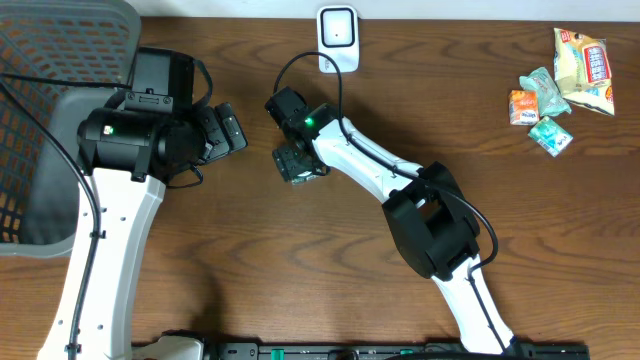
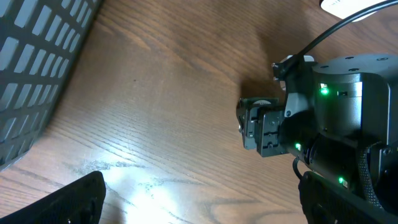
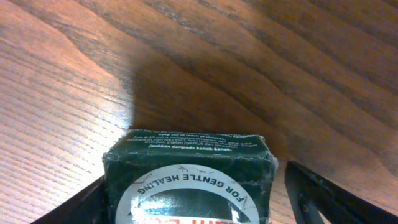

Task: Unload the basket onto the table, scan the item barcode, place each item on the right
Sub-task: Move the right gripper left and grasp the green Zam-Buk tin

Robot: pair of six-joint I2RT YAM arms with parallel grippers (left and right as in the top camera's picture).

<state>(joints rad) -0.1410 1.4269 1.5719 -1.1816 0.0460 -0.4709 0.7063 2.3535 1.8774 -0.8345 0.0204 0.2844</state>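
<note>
Grasp step: my right fingers (image 3: 336, 199) straddle the green box (image 3: 186, 155), not gripping; left fingers (image 2: 68, 202) wide. Next: pinch, lift to scanner (image 1: 337, 35).

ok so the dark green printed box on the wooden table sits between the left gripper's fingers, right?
Wrong arm: the dark green printed box on the wooden table sits between the fingers of the right gripper, as the right wrist view shows. The left gripper is open and empty.
</note>
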